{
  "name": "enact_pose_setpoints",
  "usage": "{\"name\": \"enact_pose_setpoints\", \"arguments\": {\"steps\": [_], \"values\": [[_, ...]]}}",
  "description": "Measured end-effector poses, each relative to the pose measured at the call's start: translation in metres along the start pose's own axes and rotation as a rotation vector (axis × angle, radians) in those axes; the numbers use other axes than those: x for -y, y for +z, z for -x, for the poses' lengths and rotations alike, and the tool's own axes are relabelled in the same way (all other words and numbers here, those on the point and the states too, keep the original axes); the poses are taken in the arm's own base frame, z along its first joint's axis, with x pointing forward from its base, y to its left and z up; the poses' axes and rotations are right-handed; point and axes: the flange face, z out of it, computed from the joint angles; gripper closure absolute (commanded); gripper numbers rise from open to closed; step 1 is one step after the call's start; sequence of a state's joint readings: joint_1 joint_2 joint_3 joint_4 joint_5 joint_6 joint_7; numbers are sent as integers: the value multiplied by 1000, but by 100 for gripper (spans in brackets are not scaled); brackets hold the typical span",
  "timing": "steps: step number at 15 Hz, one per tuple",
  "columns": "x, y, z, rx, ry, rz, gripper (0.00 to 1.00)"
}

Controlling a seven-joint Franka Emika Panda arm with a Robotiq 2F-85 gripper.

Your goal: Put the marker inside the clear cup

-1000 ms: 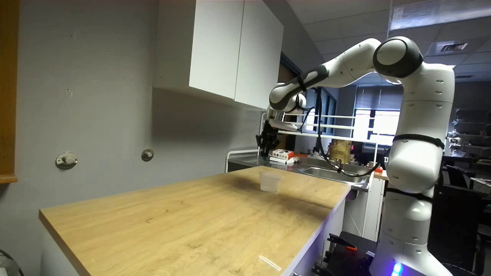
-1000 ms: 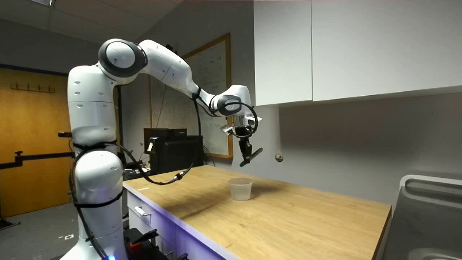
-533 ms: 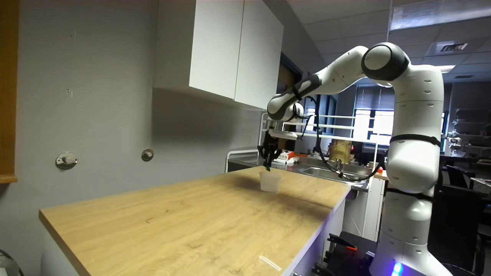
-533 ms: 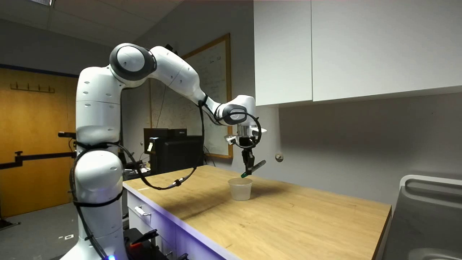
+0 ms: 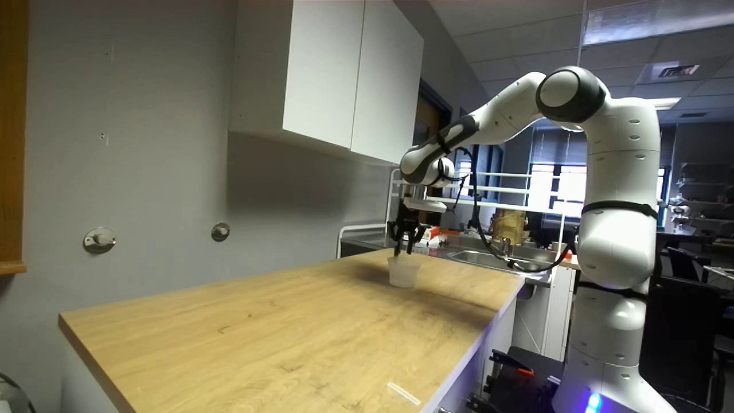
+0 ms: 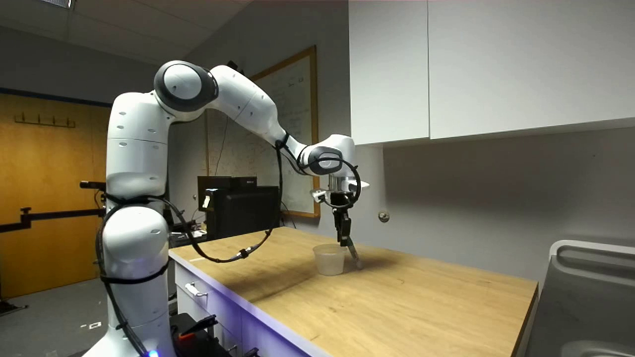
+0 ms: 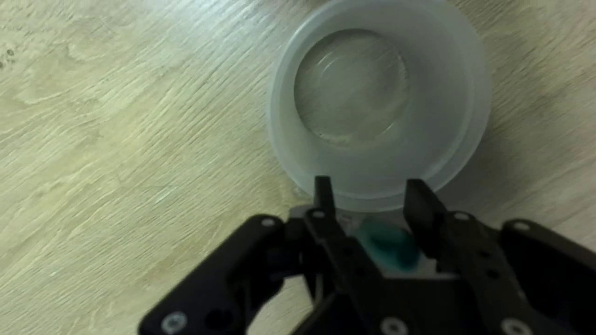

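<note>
Evidently your gripper (image 7: 369, 187) stood spread by the clear cup (image 6: 329, 261), presumably for a drop-in, but the marker (image 6: 354, 254) slanted just outside the cup, lower end near the tabletop (image 6: 421, 297), contact unclear; your aim probably sat too far off-center.

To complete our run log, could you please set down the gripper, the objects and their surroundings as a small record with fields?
container: small, round, translucent plastic cup, upright on the light wood-grain tabletop
item: thin, stick-shaped marker with a green end, tilted, beside the cup and outside it
gripper: black two-fingered gripper, jaws apart, by the marker's upper end
contact: cannot tell whether the marker touches the gripper or tabletop
task status: marker not in the cup
surroundings: white wall cabinet; metal sink
</note>
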State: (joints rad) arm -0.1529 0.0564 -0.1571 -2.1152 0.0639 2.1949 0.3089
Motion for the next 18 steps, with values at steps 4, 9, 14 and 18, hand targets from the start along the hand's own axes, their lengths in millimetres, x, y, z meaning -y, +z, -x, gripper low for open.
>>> {"name": "enact_pose_setpoints", "arguments": {"steps": [4, 9, 14, 18], "values": [[1, 0, 1, 7, -2, 2, 0], [3, -5, 4, 3, -7, -2, 0], [5, -14, 5, 5, 53, -33, 0], [18, -25, 7, 0, 88, -70, 0]]}}
